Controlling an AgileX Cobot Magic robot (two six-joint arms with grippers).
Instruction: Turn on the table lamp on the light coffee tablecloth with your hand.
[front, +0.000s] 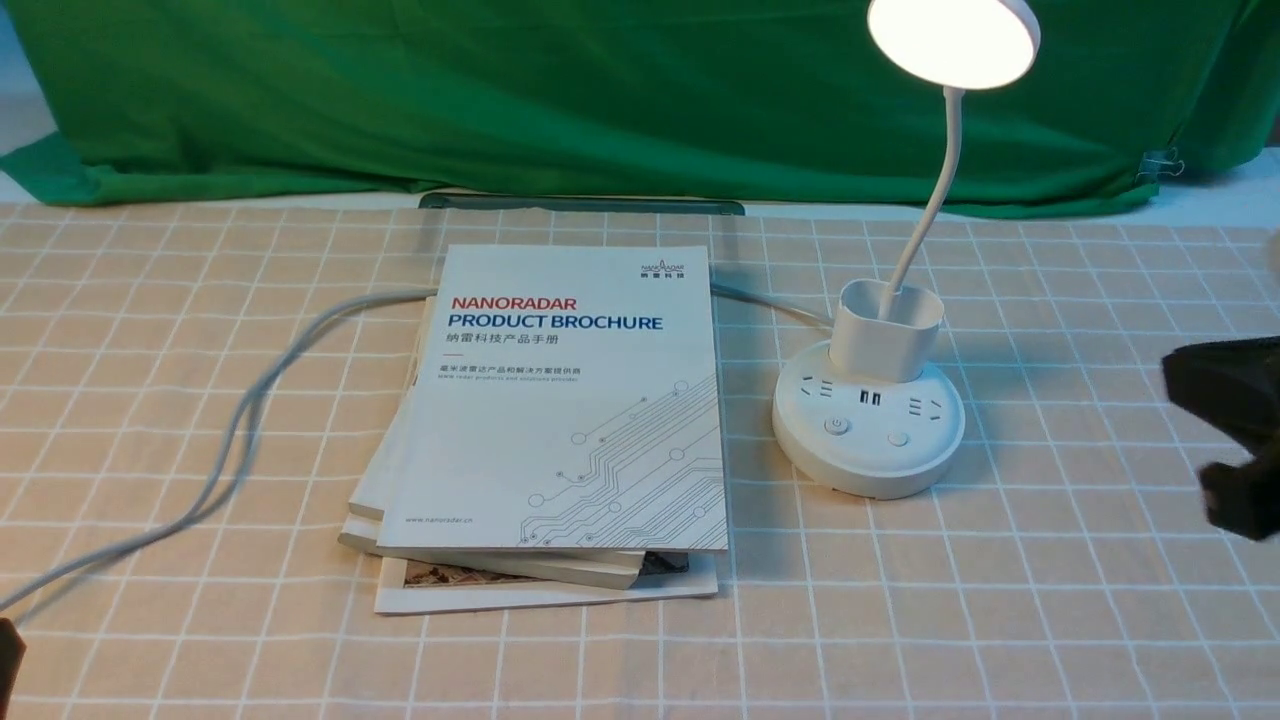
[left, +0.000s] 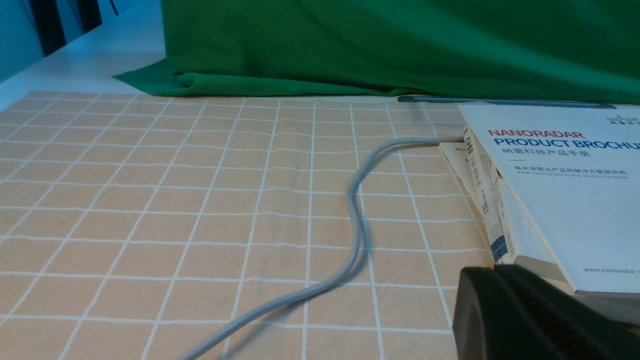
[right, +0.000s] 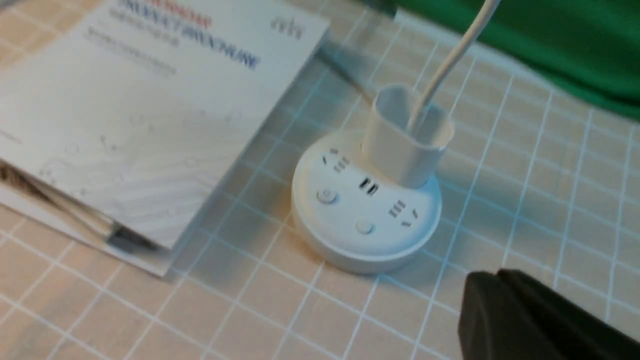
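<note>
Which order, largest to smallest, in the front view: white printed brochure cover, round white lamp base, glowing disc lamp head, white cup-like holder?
1. White printed brochure cover.
2. Round white lamp base and glowing disc lamp head: near alike, head cropped, so unranked.
3. White cup-like holder.

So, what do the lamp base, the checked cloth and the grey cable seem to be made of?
The lamp base looks like white moulded plastic, smooth with a soft sheen. The checked cloth seems to be woven fabric, matt, with gentle ripples. The grey cable probably has a rubber or soft plastic sheath, as it lies in loose curves; the pictures cannot settle which.
</note>
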